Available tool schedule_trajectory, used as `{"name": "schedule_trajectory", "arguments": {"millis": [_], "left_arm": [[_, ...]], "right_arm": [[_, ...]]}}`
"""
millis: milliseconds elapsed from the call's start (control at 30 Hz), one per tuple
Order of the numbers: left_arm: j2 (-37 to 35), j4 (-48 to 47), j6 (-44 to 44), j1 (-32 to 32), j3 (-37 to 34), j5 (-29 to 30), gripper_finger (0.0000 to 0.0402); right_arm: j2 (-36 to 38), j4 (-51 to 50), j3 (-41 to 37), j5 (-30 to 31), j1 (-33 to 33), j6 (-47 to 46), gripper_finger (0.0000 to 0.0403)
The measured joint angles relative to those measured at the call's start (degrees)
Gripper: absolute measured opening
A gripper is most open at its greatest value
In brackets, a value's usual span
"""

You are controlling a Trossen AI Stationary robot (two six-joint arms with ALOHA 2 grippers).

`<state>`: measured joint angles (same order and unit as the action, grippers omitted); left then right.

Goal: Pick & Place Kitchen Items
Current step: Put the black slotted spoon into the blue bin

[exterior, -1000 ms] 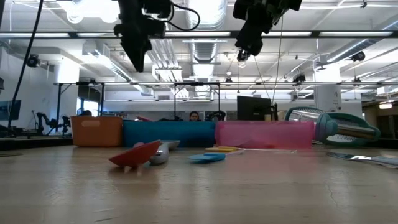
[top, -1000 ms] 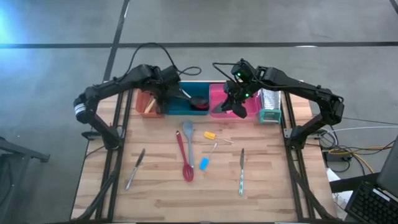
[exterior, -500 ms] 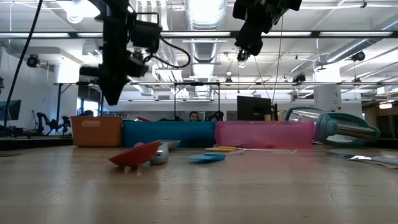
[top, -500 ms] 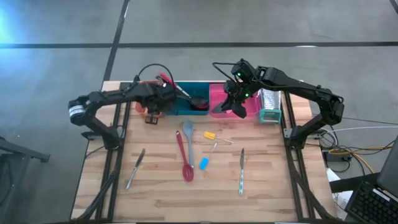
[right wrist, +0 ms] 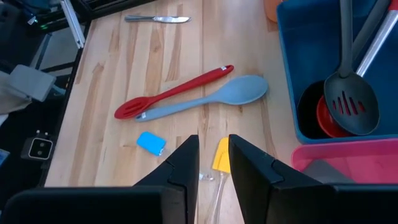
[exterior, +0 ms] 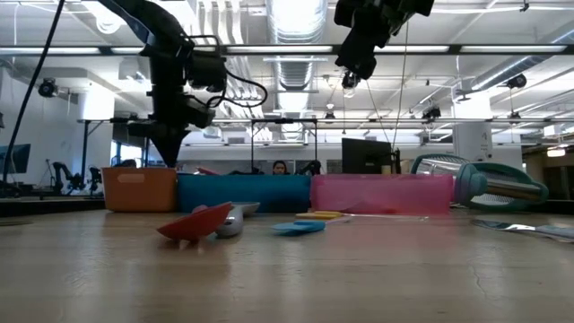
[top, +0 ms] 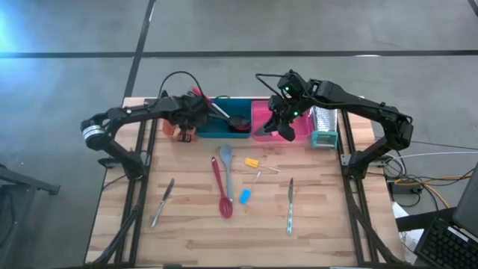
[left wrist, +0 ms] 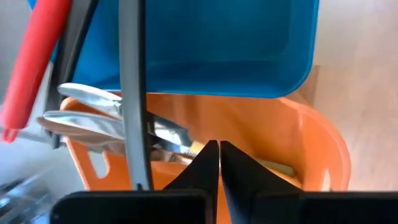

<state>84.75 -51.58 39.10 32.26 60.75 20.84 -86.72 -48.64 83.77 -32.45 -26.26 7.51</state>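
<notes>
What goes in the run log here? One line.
left gripper: shut, empty, over orange tray | right gripper: open, empty, above pink tray | red spoon, knives: on table

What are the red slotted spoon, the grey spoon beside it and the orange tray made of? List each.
Red slotted spoon: likely matte silicone or plastic; uniform colour, no glare.
Grey spoon: same soft matte look, probably silicone.
Orange tray: looks like moulded plastic; smooth, faintly glossy wall, rounded corner.

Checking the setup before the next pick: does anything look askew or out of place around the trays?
Yes. The long handles of the utensils in the blue tray stick out over its rim toward the orange tray. The grater lies on its side beside the pink tray. Nothing looks spilled or broken.
</notes>
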Motion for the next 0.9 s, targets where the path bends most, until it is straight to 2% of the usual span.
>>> {"name": "schedule_trajectory", "arguments": {"millis": [367,533,800,900], "left_arm": [[0.2,2.5,5.0,4.2,-0.1,-4.2,0.0006],[1.1,3.5,6.3,4.3,-0.2,-4.2,0.0005],[6.2,8.4,9.9,4.5,-0.4,8.0,0.0005],[6.5,10.8,11.3,4.6,-0.4,9.1,0.0004]], "right_arm": [[0.0,0.1,0.0,0.0,0.0,0.2,0.0065],[0.0,0.2,0.0,0.0,0.0,0.2,0.0065],[0.0,1.0,0.0,0.0,0.0,0.2,0.008],[0.0,1.0,0.0,0.0,0.0,0.2,0.0084]]}}
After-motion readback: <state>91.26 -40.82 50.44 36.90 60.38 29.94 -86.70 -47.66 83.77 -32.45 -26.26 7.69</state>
